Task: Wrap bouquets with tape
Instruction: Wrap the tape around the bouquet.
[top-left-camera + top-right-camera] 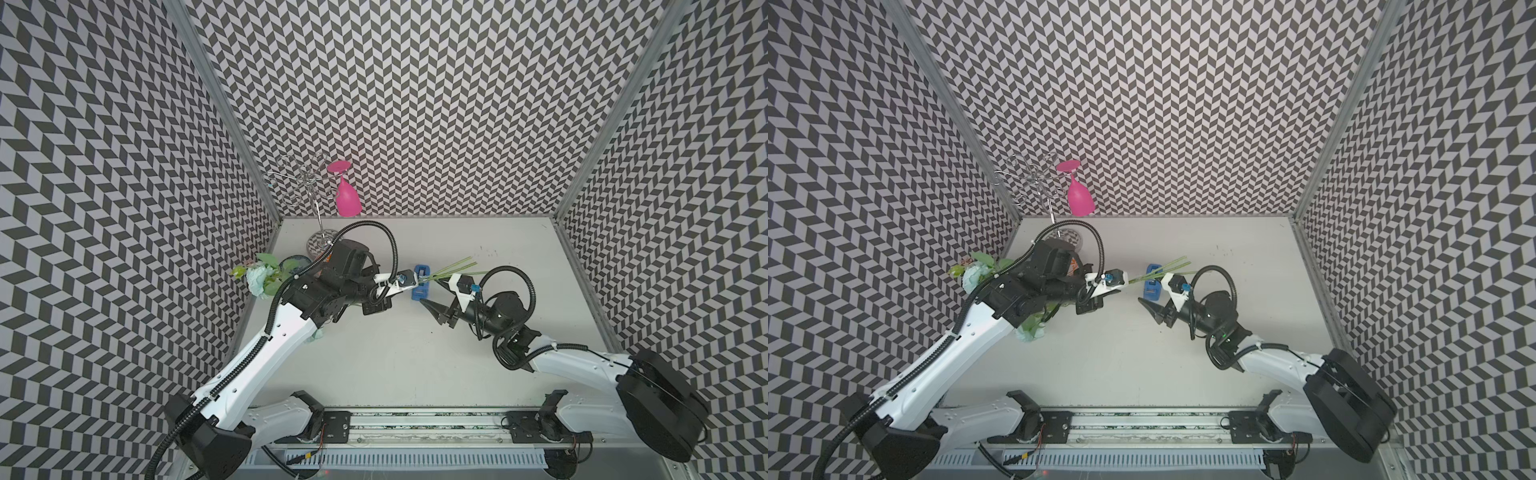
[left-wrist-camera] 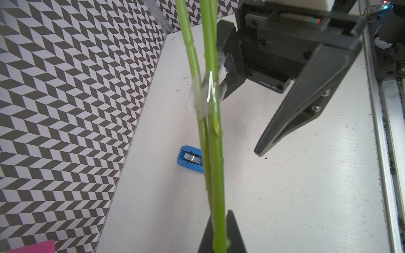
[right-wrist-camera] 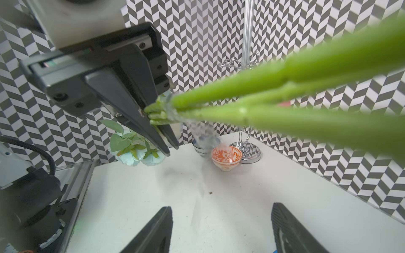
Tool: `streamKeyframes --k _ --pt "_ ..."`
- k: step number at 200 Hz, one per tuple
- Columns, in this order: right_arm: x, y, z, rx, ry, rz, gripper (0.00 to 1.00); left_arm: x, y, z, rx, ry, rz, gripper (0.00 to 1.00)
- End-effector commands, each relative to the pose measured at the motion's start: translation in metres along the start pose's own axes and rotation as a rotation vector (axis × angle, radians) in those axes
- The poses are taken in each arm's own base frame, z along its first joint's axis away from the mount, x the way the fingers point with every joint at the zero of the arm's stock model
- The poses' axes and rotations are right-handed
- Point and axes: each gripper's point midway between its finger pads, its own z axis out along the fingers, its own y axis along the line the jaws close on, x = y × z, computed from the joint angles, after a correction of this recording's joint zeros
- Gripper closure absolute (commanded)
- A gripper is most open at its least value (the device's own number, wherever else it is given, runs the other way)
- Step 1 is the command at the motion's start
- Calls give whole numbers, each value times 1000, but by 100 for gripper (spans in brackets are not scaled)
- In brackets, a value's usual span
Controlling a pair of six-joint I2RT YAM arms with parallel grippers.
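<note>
My left gripper [image 1: 419, 283] [image 2: 219, 216] is shut on the green stems [image 2: 215, 153] of the bouquet, held above the table. The stems [image 1: 453, 268] fan out to the right. Pale aqua blooms [image 1: 259, 280] [image 3: 133, 153] show behind and under the left arm. Clear tape [image 2: 202, 96] is wound round the stems, and a loose strip of it reaches to one finger of my right gripper. The blue tape dispenser [image 1: 417, 294] [image 1: 1152, 287] [image 2: 189, 158] lies on the table under the stems. My right gripper [image 1: 430, 293] [image 3: 221, 210] stands open beside the stems, holding nothing.
A wire glass rack [image 1: 307, 183] with a pink wine glass [image 1: 347, 199] hanging upside down stands in the back left corner. An orange-patterned bowl [image 3: 226, 157] and a blue-and-white bowl [image 3: 203, 146] sit near its base. Patterned walls close in three sides.
</note>
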Motion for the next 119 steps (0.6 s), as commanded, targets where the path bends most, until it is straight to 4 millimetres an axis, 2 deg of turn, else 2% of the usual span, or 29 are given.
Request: streamKeyframes --k 1,56,84,119 --pt "-28 5 5 -36 -126 -59 37 -11 6 -9 -18 -44 5 100" --pt "-27 19 2 -107 -106 -50 91 -9 14 -9 -48 -49 -14 100" --pt "-33 29 -4 -159 -100 -13 100 -1 19 -7 -84 -23 -22 100" --pt "-49 59 -13 -277 -77 44 100 15 28 1 -139 42 -39 100"
